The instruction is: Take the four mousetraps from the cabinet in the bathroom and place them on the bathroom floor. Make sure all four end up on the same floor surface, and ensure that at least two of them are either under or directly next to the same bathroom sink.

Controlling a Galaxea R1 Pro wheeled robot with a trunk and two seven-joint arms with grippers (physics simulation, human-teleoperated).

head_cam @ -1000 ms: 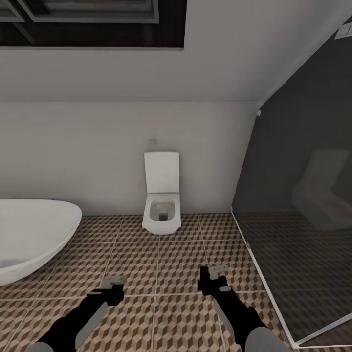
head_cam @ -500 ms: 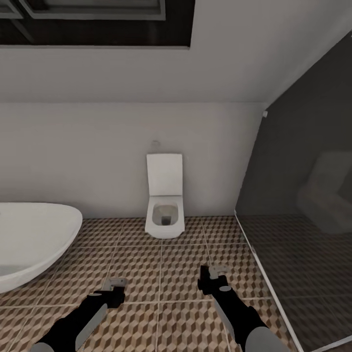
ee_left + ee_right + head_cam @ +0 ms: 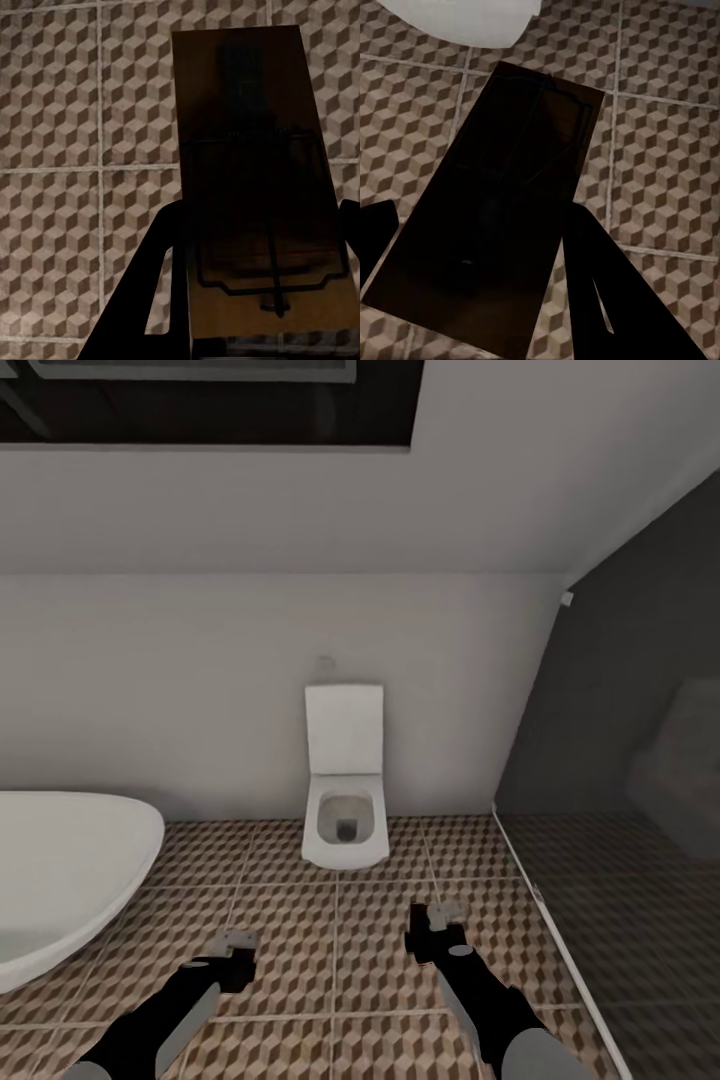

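Change since a second ago: the whole head view is sliding, the toilet [image 3: 345,800] and the bathtub [image 3: 60,880] are sitting lower and the glass wall [image 3: 640,780] is moving off to the right, so it is the camera and the base that are moving, not the things
Meaning for the task: the robot is travelling over the bathroom floor [image 3: 290,920] with a load in each hand, and I judge it is looking for a place to put the traps down; two of the four are being carried now
Left gripper [image 3: 232,950]: it is pinching a mousetrap [image 3: 255,187] at its near end, the fingers [image 3: 161,285] are pressing on the two long sides of the board
Right gripper [image 3: 438,930]: it is pinching a second mousetrap [image 3: 495,225], which is lying slanted between the dark fingers [image 3: 592,292]
Where the traps are: both are hanging above the cube-pattern tiles, in front of the robot, not yet on the floor
Hard to make out: both boards are very dark in the wrist views; the wire spring is showing faintly on the left one, and no red mark is readable
Cut off: the bathtub is running out of the left edge, and the dark panel [image 3: 200,400] is cut by the upper edge
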